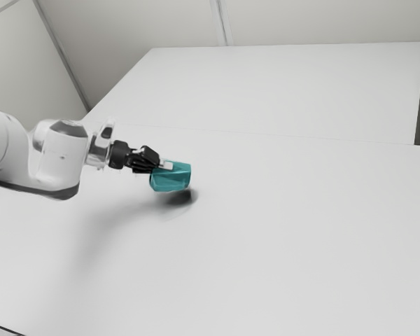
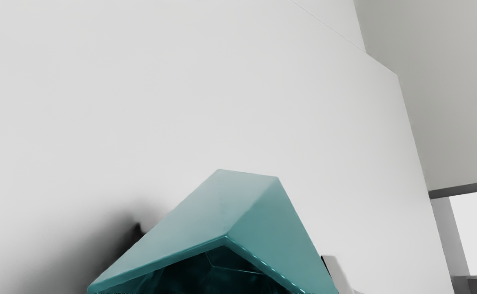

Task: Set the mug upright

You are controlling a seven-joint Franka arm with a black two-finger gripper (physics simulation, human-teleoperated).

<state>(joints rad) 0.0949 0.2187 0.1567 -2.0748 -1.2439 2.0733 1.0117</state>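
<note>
White tabletop (image 1: 287, 238) spreads beneath the claw (image 1: 166, 166), which seems closed on the teal faceted mug (image 1: 172, 180), held sideways at its tips, mouth facing back, so an off-centre hold could let it swivel and topple on landing.

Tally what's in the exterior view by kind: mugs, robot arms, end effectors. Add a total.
Mug: 1
Robot arm: 1
End effector: 1
Total: 3
</note>
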